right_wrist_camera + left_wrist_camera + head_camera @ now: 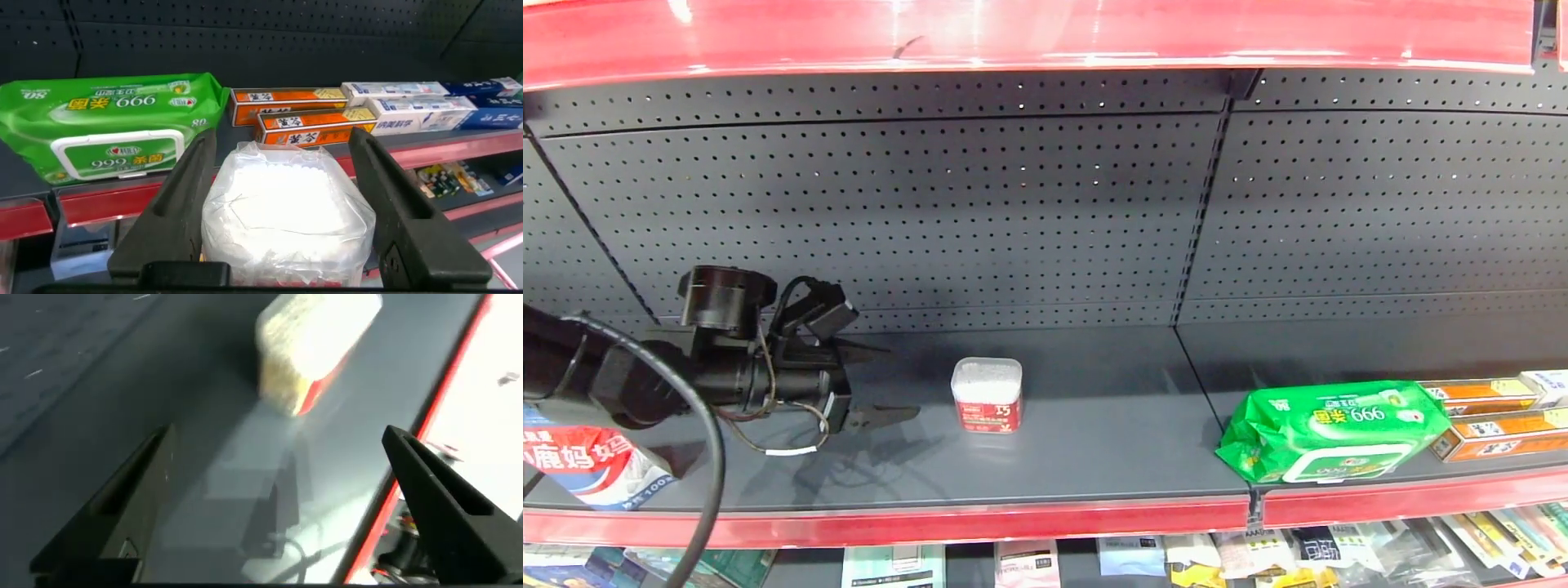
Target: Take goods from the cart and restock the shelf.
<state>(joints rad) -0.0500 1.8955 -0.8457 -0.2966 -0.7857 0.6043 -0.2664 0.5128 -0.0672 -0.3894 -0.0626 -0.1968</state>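
Head view, L fingers [882, 415] open, empty, tub [987, 395] just ahead, R fingers [392, 204] clamp white bag [286, 212]

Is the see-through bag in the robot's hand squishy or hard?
Probably squishy: the clear bag bulges, wrinkled, between the fingers of the right gripper. Its white filling looks fluffy, so it is likely light. The smooth plastic might slip if gripped loosely.

Bright light falls from overhead. Glare streaks the red shelf edge [1094, 37] high above the left claw [900, 382]. The claw casts soft shadows on the grey shelf [1094, 457] beneath it. Beyond its fingertips, the white tub [315, 343] washes out pale. Shelf lines bow toward the head view's borders.
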